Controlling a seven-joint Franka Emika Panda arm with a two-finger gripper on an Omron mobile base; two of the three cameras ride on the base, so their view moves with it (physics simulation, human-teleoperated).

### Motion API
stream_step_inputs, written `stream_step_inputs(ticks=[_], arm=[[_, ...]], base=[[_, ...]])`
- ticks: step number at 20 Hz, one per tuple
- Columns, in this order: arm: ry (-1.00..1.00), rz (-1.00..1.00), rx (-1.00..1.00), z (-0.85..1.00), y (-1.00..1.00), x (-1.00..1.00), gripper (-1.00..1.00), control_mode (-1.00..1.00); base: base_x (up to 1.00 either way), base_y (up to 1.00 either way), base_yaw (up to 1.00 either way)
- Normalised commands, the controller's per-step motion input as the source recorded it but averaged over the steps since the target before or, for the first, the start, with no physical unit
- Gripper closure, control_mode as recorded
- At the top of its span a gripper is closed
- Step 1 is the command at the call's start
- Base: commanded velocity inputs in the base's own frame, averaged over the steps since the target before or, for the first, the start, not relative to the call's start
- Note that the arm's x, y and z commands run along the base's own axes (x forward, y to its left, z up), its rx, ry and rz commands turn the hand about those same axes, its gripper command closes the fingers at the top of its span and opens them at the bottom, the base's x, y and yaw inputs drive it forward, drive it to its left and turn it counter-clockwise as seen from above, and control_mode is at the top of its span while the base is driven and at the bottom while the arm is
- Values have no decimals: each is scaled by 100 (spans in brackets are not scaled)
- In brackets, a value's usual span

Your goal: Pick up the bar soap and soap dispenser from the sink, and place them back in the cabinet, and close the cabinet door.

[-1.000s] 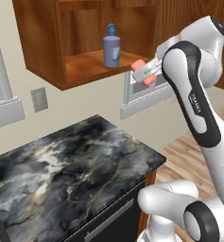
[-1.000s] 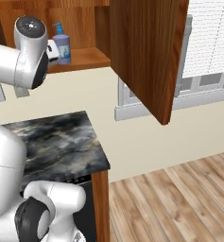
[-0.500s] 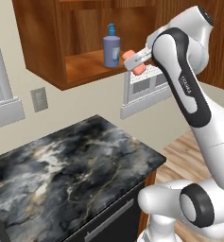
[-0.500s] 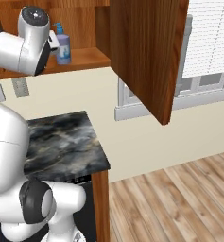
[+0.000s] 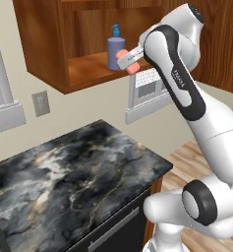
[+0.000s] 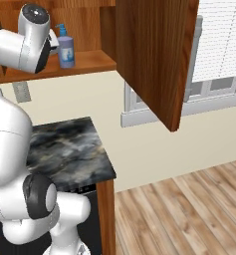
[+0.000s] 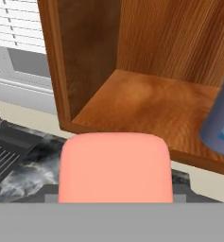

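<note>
**Bar soap held at the mouth of the open cabinet**

The claw (image 5: pixel 127 60) is clamped on the bar soap (image 5: pixel 124 59), a salmon-pink bar with rounded corners, and holds it up at the front edge of the cabinet (image 5: pixel 44 47). In the left base view the soap sits just in front of the soap dispenser (image 5: pixel 115 48), overlapping its lower right side; whether the two touch cannot be told from that angle. In the hand view the bar soap (image 7: pixel 115 166) sits at the bottom centre, broad face toward the camera, with the cabinet shelf (image 7: pixel 146 106) beyond and above it.

The soap dispenser (image 6: pixel 65 46) stands upright on the cabinet shelf (image 6: pixel 84 61), blue-purple with a blue pump top and a pale label. In the hand view its body (image 7: pixel 220 123) is at the right edge, resting on the wood near the shelf's front lip, to the side of the held bar.

The cabinet door (image 6: pixel 154 55) is swung wide open, its panel at an angle to the right base view and reaching out in front of the window (image 6: pixel 219 50).

Below the cabinet lies the dark marbled bench (image 5: pixel 73 182), with a wall outlet (image 5: pixel 40 103) between bench and cabinet. In the hand view a wire rack section (image 7: pixel 4 151) shows at the lower left.
</note>
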Motion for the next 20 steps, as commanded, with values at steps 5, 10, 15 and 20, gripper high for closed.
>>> stream_step_inputs(ticks=[5,10,15,20], arm=[[0,0,0,0,18,22,100,-100],[-1,0,0,-12,9,12,100,-100],[-1,0,0,-14,5,10,100,-100],[-3,0,0,-7,6,10,100,-100]], base=[[0,0,0],[0,0,0],[0,0,0],[0,0,0]])
